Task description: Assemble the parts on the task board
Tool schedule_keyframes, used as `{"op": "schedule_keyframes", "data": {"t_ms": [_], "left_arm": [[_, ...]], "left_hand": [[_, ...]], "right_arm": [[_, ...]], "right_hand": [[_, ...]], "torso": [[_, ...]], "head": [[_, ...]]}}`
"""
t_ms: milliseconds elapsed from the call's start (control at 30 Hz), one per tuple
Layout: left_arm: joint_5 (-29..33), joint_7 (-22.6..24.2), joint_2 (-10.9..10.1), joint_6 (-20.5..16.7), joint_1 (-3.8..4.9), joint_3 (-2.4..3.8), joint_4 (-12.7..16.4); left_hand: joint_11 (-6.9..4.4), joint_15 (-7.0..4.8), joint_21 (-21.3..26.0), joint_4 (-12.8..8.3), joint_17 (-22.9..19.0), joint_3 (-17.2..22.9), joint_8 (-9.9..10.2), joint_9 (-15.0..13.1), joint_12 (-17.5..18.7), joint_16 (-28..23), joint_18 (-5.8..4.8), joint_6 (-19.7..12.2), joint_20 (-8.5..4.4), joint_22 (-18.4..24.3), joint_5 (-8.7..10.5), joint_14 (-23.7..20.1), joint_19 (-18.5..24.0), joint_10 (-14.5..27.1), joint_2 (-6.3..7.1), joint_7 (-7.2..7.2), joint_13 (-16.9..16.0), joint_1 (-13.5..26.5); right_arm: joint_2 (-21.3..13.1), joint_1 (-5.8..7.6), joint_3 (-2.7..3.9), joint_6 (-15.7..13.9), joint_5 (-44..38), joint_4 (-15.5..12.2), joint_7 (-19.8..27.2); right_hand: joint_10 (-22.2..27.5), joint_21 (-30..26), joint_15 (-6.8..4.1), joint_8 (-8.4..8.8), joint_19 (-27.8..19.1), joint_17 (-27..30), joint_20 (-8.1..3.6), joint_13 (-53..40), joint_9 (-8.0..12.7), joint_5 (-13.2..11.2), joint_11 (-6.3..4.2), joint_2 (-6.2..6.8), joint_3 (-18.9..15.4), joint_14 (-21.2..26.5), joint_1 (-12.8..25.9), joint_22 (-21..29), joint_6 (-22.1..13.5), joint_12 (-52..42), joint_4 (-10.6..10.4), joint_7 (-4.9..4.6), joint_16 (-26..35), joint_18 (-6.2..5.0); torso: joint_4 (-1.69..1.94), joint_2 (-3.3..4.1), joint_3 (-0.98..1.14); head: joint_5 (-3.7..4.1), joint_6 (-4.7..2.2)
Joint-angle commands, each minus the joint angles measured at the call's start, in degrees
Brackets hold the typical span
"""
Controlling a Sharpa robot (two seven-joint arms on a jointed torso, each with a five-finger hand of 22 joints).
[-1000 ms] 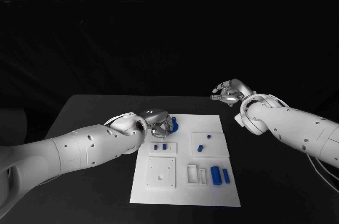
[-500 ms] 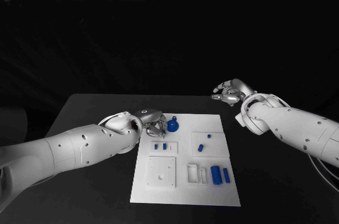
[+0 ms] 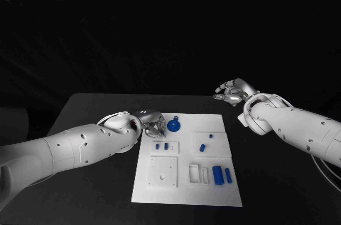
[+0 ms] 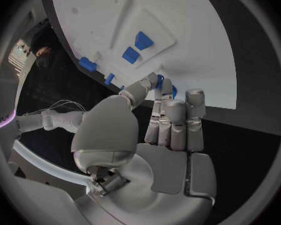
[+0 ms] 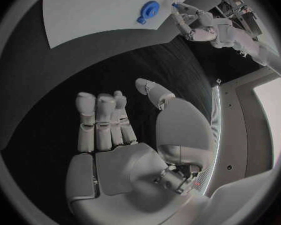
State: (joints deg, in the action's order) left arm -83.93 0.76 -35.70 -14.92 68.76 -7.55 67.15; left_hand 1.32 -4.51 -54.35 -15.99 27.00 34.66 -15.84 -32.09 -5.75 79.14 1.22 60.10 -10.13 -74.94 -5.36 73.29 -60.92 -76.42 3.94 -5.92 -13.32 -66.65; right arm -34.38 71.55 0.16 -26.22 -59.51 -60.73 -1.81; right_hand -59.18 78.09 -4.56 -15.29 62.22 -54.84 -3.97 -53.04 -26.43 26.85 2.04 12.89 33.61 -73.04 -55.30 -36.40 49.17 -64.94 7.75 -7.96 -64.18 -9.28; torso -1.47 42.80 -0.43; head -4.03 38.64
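The left hand (image 3: 152, 124) hung over the far left edge of the task board (image 3: 186, 195), fingers curled inward with a small blue piece held at their tips; its fingertips were just beside a round blue part (image 3: 174, 124) lying on the board. The right hand (image 3: 230, 92) hovered above the black table (image 3: 92, 112) beyond the board's far right corner, fingers loosely bent, grasping nothing.

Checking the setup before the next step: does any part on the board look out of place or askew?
Nothing looks damaged or spilled. One round blue part lies loose on the task board's bare far end, just off the left robot hand, outside any recess. Except for the small one held in the left hand, the other blue pieces lie in or by their trays.
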Motion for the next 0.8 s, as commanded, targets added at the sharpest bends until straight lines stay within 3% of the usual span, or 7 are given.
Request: {"op": "schedule_keyframes", "data": {"t_ms": [33,800], "left_arm": [[-0.07,-0.01,0.06,1.92,0.00,0.01,0.07],[-0.35,0.18,0.55,2.36,-0.14,-0.02,-0.25]], "left_hand": [[0.38,-0.28,-0.19,-0.14,0.00,0.17,-0.36,-0.04,-0.38,0.03,5.91,0.36,-0.12,-1.26,-0.28,0.06,-0.41,-0.32,-0.71,0.13,-0.06,-0.09],[0.39,-0.28,-0.27,-0.13,-0.02,0.18,-0.32,0.00,-0.28,0.02,5.88,0.34,-0.12,-1.24,-0.21,0.04,-0.26,-0.38,-0.81,0.11,-0.07,-0.07]], "right_arm": [[0.00,0.01,0.01,0.64,-0.57,-0.09,0.32],[-0.03,0.01,0.01,0.59,-0.76,-0.04,0.26]], "right_hand": [[-0.07,-0.24,0.08,0.06,-0.06,-0.08,-0.37,0.05,-0.08,0.25,-0.16,-0.26,-0.19,-0.38,0.17,-0.10,-0.08,-0.24,0.23,-0.48,0.38,-5.72],[-0.09,-0.28,0.07,0.05,-0.02,-0.11,-0.37,0.11,-0.09,0.29,-0.18,-0.30,-0.19,-0.42,0.15,-0.14,-0.09,-0.27,0.27,-0.47,0.41,-5.72]], "torso": [[-0.03,0.00,0.01],[-0.07,0.01,0.02]], "head": [[-0.11,0.07],[-0.15,0.19]]}}
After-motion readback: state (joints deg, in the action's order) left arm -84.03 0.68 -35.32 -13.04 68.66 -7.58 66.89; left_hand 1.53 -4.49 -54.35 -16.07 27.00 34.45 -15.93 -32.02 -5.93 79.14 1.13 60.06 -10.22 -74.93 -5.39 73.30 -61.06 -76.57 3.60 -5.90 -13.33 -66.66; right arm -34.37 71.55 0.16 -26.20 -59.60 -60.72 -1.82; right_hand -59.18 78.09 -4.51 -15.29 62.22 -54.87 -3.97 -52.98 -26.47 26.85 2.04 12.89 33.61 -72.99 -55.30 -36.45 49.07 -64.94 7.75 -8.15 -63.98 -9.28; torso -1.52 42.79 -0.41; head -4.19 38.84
